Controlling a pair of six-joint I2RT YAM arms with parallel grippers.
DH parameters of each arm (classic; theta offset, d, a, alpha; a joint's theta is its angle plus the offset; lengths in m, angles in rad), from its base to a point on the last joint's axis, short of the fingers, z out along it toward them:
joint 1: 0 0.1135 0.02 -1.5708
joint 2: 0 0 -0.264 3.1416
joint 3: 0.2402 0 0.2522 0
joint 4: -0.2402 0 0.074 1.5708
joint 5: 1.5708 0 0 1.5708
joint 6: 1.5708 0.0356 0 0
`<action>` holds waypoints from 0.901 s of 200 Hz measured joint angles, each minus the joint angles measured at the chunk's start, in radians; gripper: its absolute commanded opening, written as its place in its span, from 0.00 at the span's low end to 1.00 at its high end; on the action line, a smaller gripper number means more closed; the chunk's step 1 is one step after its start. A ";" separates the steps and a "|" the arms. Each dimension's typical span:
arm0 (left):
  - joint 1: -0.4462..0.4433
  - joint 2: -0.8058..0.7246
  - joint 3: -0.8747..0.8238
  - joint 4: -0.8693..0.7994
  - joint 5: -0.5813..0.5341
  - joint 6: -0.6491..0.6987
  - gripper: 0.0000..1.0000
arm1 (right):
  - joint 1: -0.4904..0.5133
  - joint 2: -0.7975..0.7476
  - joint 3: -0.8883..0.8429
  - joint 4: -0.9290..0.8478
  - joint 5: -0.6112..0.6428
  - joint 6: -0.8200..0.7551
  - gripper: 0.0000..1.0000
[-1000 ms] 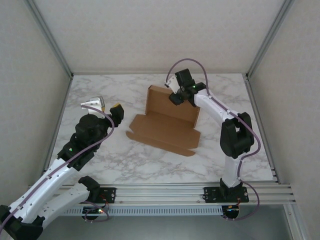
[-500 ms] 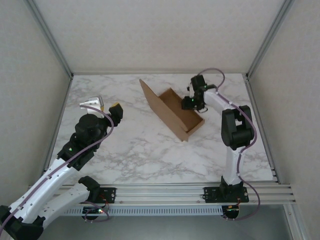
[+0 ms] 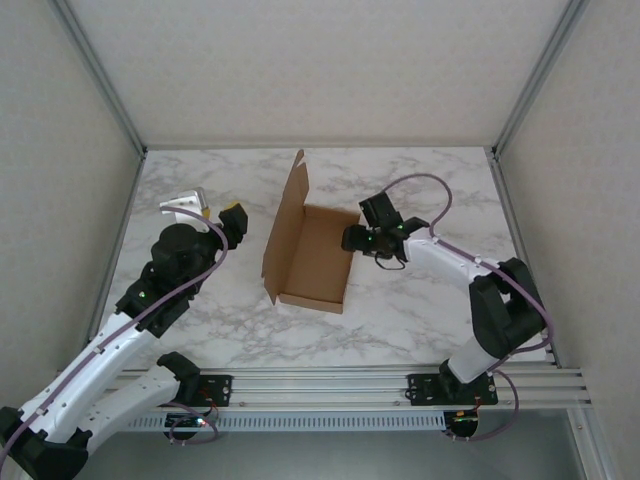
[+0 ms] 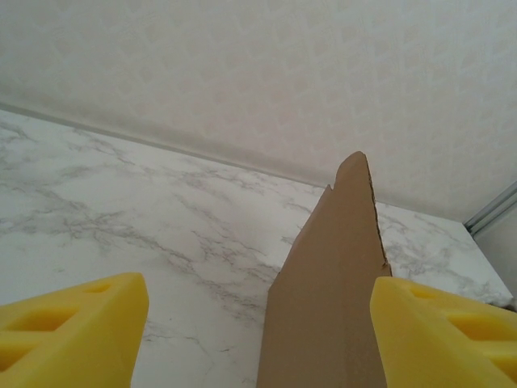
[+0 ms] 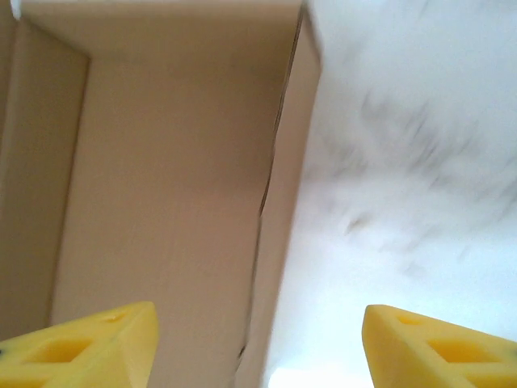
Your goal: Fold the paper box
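1. Where the top camera looks down, a white, grey-veined marble table (image 3: 420, 320) sits inside pale textured walls (image 3: 320, 70). Aluminium posts (image 3: 100, 75) rise at its 11 and 1 o'clock corners.
2. The paper box (image 3: 315, 255) lies near the table's middle with its base flat. A tall flap (image 3: 285, 225) stands upright along its 9 o'clock side.
3. The right gripper (image 3: 350, 240) sits at the box's 3 o'clock edge. The left gripper (image 3: 210, 210) hangs at 9 o'clock from the box, apart from it.
4. The left wrist camera adds the flap's (image 4: 331, 291) pointed tip rising against the wall, beyond the left gripper's (image 4: 258, 339) spread, released yellow fingers (image 4: 73, 323).
5. The right wrist camera adds the box's (image 5: 161, 202) low side wall running between the right gripper's (image 5: 258, 347) wide, released fingers (image 5: 81, 339), with neither finger touching it.
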 measured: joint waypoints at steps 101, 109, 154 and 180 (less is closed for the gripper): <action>0.003 -0.008 -0.061 0.053 -0.002 0.008 0.73 | -0.010 0.498 0.432 0.111 0.010 -0.869 0.68; 0.004 -0.008 -0.064 0.057 -0.002 0.008 0.72 | -0.011 0.521 0.458 0.102 0.009 -0.885 0.65; 0.011 -0.014 -0.068 0.070 -0.002 0.008 0.72 | -0.012 0.595 0.568 0.025 0.007 -0.922 0.22; 0.014 -0.038 -0.070 0.072 -0.012 0.008 0.72 | -0.012 0.592 0.565 0.005 0.018 -0.913 0.16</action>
